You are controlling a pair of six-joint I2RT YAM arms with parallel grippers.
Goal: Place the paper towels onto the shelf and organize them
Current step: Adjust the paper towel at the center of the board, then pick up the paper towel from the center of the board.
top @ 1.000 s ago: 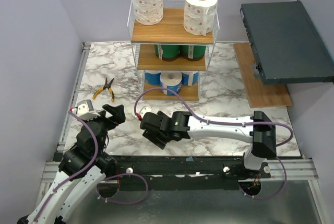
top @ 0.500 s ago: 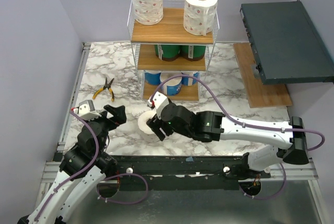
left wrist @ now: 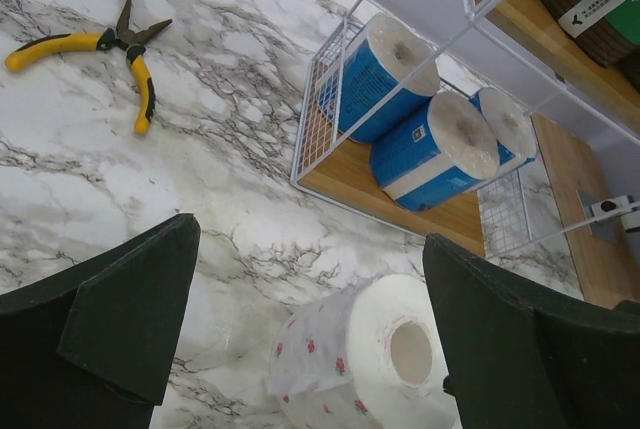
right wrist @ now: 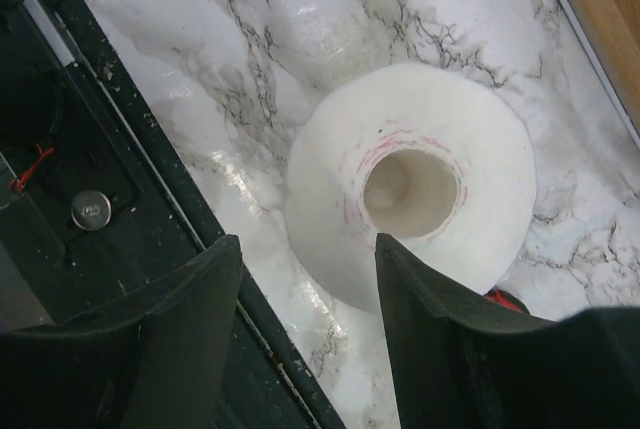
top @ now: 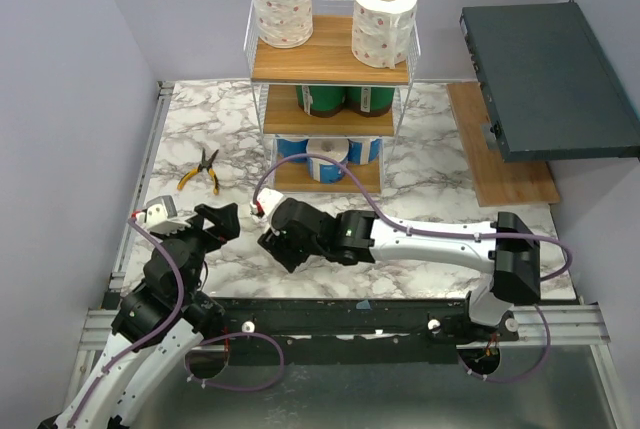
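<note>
on the table's left side the left gripper hangs with jaws wide apart, holding nothing. pliers lie just beyond it, no part of the job.

progress, left to right:
- one dotted roll lies loose on the table, in front of the shelf, between the two grippers.
- right gripper sits over that roll, jaws apart, the roll's near rim showing between the fingers. no clamp seen; cannot tell whether a pad touches the paper.
- shelf: top tier carries two top rolls, white with dots, well apart. middle tier holds green rolls. bottom tier holds blue rolls.
- slab at far right, not involved.

judgement: nearly done. the loose roll is the only one seen off the shelf. left to do: close on it, lift, set it on a tier. the gap between the top rolls looks like room.

views compared:
- top view shows all three tiers, but the right arm hides the loose roll.
- left wrist view shows the roll's red dots and three blue rolls side by side, ends outward. the top tier is out of frame.
- right wrist view looks straight down the core and shows a faint pink mark round it.
</note>
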